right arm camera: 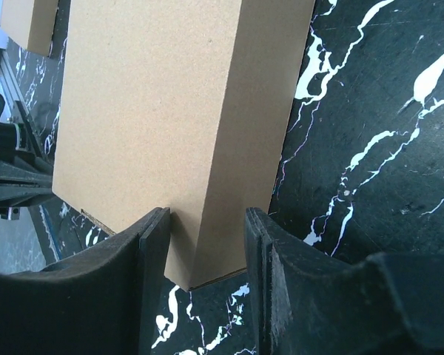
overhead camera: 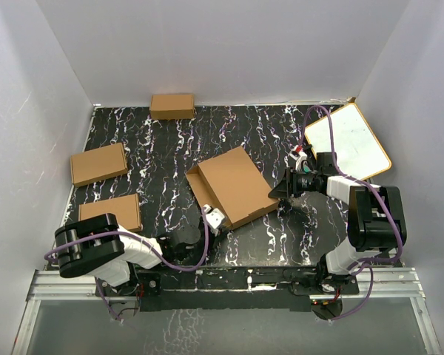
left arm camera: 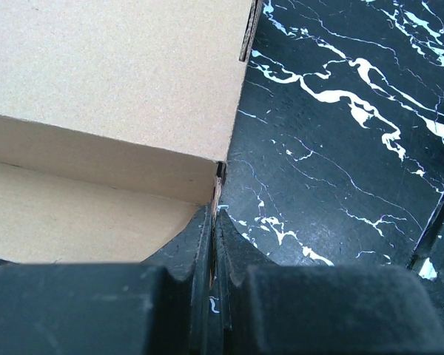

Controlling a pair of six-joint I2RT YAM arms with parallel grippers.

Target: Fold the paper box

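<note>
- Black fingers of the left gripper (left arm camera: 213,216) filled the bottom of the left wrist view. They were pressed tight together, with what looked like a thin sliver of cardboard wall pinched between them, at the near corner of the paper box (overhead camera: 237,185).
- From the right wrist, the right gripper (right arm camera: 206,216) straddled the opposite corner. Its jaws were about half closed, one finger against the lid face and the other at the side wall, both apparently touching cardboard.
- That paper box lay in the middle of the counter (overhead camera: 170,148), turned diagonally. It was already a shallow rectangle with the lid down, but a narrow strip of the inside showed along its left side.
- Judging from that gap, the step in hand was the last closing of the lid.
- The next move probably called for the left gripper to steady the wall while the right pushed the lid down and across, without crushing the corner.
- Three small cardboard boxes (overhead camera: 98,163) lay well apart, to the left and at the far edge.
- One white board (overhead camera: 348,140) with a tan rim lay at the far right.
</note>
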